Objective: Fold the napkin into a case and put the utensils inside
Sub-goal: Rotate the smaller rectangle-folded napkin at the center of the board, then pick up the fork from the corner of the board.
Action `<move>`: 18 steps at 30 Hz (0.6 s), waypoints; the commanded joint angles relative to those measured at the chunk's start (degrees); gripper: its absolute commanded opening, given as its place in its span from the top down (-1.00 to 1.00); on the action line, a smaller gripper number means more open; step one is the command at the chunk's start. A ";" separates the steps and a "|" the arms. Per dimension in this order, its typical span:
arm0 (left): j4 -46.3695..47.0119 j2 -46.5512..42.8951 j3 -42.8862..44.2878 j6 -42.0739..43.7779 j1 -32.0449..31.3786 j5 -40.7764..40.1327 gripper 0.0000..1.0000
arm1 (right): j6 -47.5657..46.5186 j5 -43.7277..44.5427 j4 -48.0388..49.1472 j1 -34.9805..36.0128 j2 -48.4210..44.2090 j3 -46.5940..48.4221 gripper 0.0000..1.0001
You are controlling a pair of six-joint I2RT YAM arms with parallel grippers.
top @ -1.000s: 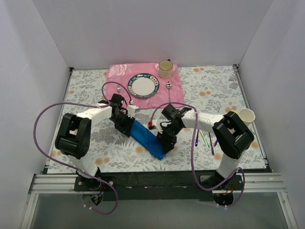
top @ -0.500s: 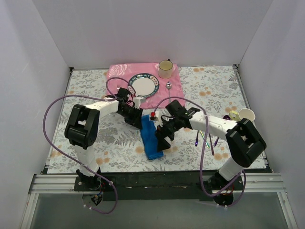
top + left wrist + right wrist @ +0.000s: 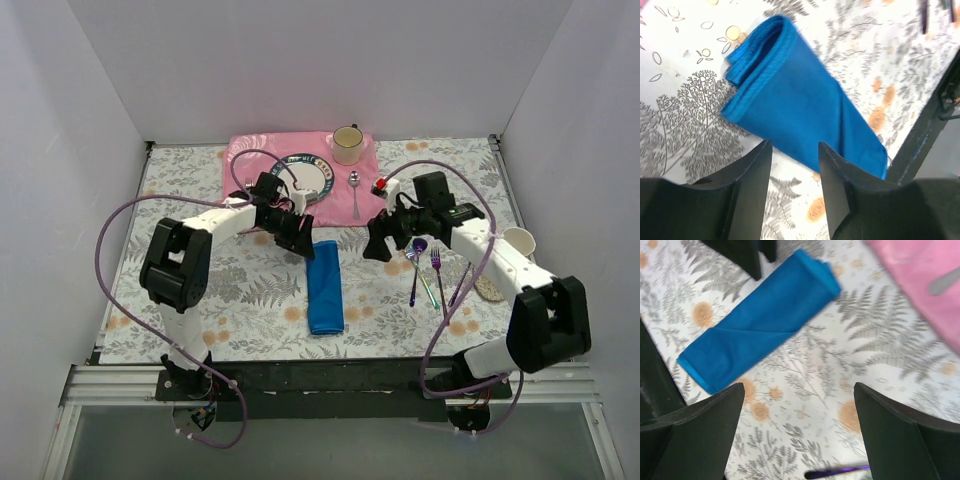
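Blue cloth, folded into a narrow case (image 3: 800, 100), lay flat just ahead of the parted jaws of the left gripper (image 3: 795, 150), clamped by neither arm. The right gripper (image 3: 799, 390) gaped wide and empty, the case well ahead of it, the utensils (image 3: 428, 272) just beside.

Your right gripper (image 3: 799, 390) has its fingers spread wide with nothing between them. Past them you see the case (image 3: 760, 322) lying flat and diagonal on the table (image 3: 875, 340). The placemat (image 3: 910, 285) is at top right, and a purple utensil (image 3: 837, 471) lies at the bottom edge.
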 commanded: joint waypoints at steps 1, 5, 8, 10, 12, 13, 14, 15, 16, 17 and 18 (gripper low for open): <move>2.45 -15.19 -2.09 2.10 0.88 4.20 -0.01 | -2.77 6.00 0.60 -1.54 -8.44 2.86 -0.97; 2.62 -24.68 -4.73 -2.37 1.84 7.44 -0.81 | -3.12 7.79 -1.67 -2.67 -12.22 2.95 -0.97; 5.69 -31.71 -6.40 -8.52 2.45 8.86 -0.96 | -2.08 9.09 -5.71 -4.17 -13.28 3.03 -0.93; 5.88 -34.36 -6.06 -11.07 3.51 9.21 -0.96 | -1.46 10.41 -10.71 -5.66 -12.41 2.60 -0.87; 6.58 -35.50 -5.88 -13.97 5.53 6.59 -0.96 | -0.15 12.08 -13.88 -8.30 -11.88 1.20 -0.78; 6.76 -36.47 -5.79 -15.20 6.14 3.96 -0.96 | 0.38 14.26 -14.33 -9.09 -11.88 0.32 -0.77; 7.28 -37.00 -5.79 -16.00 6.76 2.37 -0.96 | 1.34 15.85 -14.60 -10.06 -12.05 -1.69 -0.72; 7.89 -37.53 -6.14 -16.70 6.68 0.18 -0.97 | 2.05 17.52 -14.34 -10.41 -12.83 -2.76 -0.70; 8.60 -38.31 -6.67 -17.84 6.68 -1.58 -0.96 | 2.32 19.97 -13.21 -10.68 -13.45 -4.07 -0.68; 10.43 -38.76 -7.28 -19.50 6.68 -4.82 -0.96 | 2.32 20.78 -12.24 -10.85 -14.24 -7.13 -0.60; 11.23 -39.11 -8.50 -19.87 6.68 -5.81 -0.96 | 1.63 21.66 -11.18 -10.86 -15.55 -8.55 -0.56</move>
